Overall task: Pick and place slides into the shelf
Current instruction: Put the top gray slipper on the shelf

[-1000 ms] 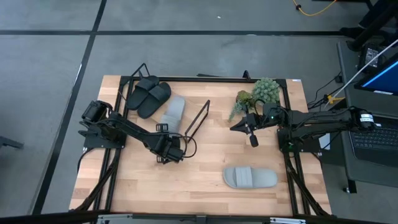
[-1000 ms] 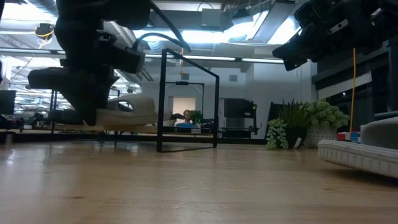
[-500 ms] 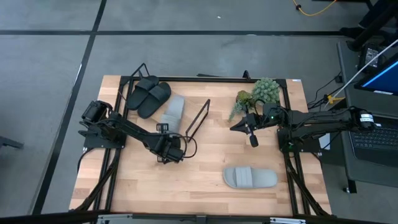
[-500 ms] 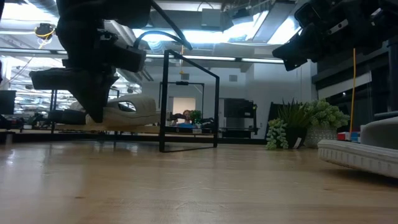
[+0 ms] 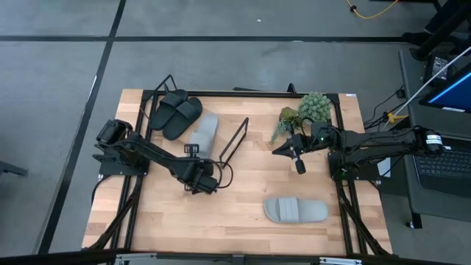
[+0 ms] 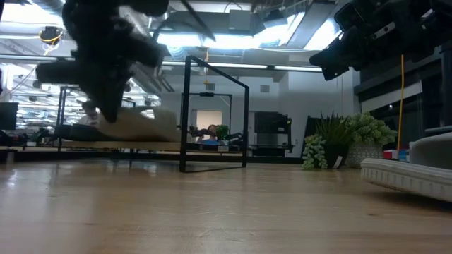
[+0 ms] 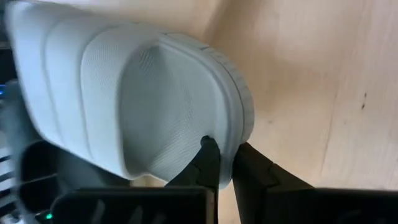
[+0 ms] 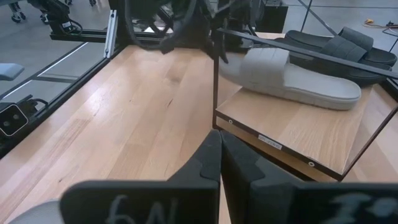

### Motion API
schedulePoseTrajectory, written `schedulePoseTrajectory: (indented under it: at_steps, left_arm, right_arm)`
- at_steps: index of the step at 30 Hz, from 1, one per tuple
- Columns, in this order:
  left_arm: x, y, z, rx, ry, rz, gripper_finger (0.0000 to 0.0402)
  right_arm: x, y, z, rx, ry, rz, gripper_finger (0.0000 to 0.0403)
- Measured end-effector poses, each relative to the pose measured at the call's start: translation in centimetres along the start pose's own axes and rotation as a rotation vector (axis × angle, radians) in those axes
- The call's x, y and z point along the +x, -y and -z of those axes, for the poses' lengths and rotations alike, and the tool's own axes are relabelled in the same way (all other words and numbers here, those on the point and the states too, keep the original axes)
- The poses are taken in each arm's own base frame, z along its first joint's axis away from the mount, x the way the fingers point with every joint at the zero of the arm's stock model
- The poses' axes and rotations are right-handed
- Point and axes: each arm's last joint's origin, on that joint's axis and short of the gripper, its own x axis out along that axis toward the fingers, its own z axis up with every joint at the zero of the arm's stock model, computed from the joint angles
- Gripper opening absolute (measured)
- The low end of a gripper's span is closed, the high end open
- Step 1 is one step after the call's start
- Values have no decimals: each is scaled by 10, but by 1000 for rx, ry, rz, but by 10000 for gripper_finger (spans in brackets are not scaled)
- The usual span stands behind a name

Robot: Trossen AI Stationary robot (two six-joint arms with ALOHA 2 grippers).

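The left gripper [image 7: 225, 163] is clamping the edge of one grey slide [image 5: 204, 132] — the slide is lying on the shelf [image 5: 221, 151] beside two black slides [image 5: 174, 114], so three are sitting there. A fourth slide [image 5: 296, 210], also grey, is lying alone on the table [image 5: 243, 221], well apart from the shelf. The right gripper [image 8: 219, 163] is hanging clenched and empty near one potted plant [image 5: 305, 110] — above the tabletop, off the shelf's open end.
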Motion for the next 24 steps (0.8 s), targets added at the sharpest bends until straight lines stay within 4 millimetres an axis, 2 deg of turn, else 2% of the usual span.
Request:
schedulePoseTrajectory:
  at_steps: [5,9,19,24]
  left_arm:
    - [-23,-9,-3,3,12,-67,17]
    - [-32,-15,-4,14,3,-97,16]
    - [-28,-28,-4,29,-32,-179,15]
    - [-20,-33,-5,31,-56,-184,14]
  right_arm:
    - [0,0,0,0,-1,0,6]
    - [0,0,0,0,-1,0,6]
    - [0,0,0,0,-1,0,6]
    - [0,0,0,1,-1,0,6]
